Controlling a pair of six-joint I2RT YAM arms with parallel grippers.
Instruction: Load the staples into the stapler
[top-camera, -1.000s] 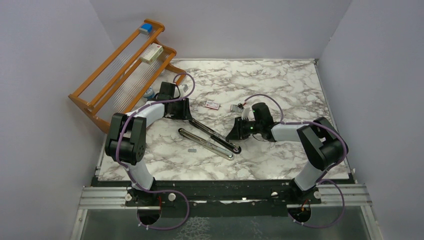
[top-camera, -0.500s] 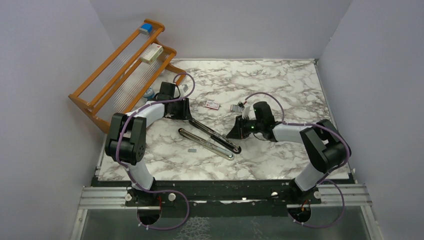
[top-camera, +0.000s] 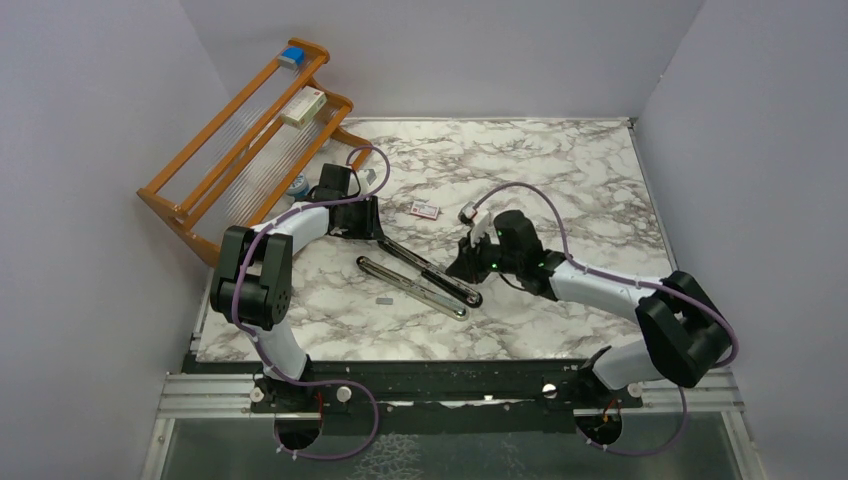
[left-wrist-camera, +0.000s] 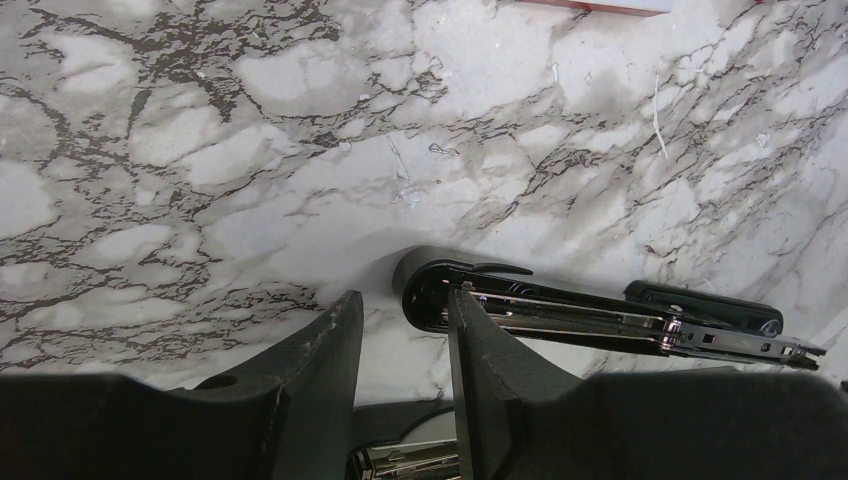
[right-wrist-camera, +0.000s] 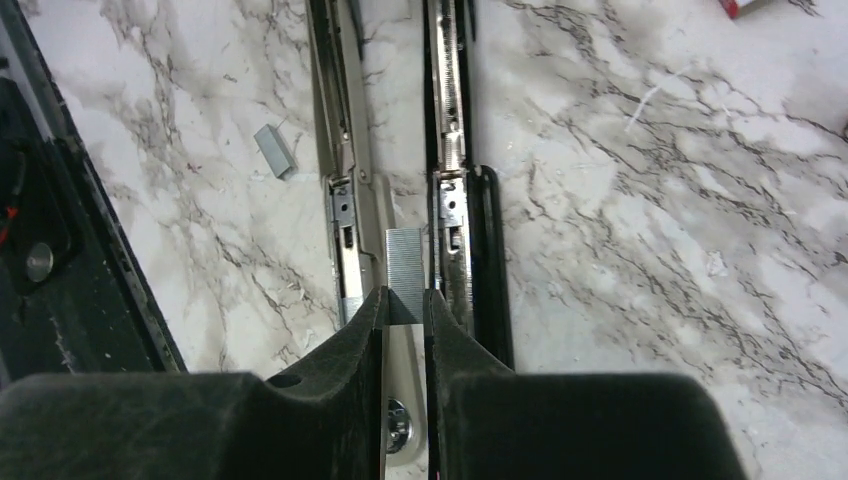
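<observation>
The black stapler (top-camera: 432, 271) lies opened on the marble, its silver rail (right-wrist-camera: 447, 120) facing up. My right gripper (right-wrist-camera: 404, 295) is shut on a short strip of staples (right-wrist-camera: 405, 268) and hovers over the stapler's (right-wrist-camera: 488, 250) free end, just left of the rail; from above it (top-camera: 463, 268) sits at that end. My left gripper (left-wrist-camera: 400, 300) stands open at the hinge end (left-wrist-camera: 430, 285), with its right finger against the stapler and the stapler's rounded end between the jaws; from above it (top-camera: 367, 227) is at the stapler's upper-left end. A loose staple strip (right-wrist-camera: 275, 150) lies on the table.
A light grey stapler-like tool (top-camera: 415, 288) lies alongside the stapler, also in the right wrist view (right-wrist-camera: 345, 150). A red-and-white packet (top-camera: 424, 209) and a small grey tray (top-camera: 466, 213) sit behind. A wooden rack (top-camera: 200, 165) holding a white-and-red box (top-camera: 303, 105) stands at the back left.
My right gripper has closed onto the staple strip and shifted slightly left toward the stapler, while its elbow swung out to the right. The left arm has not moved.
</observation>
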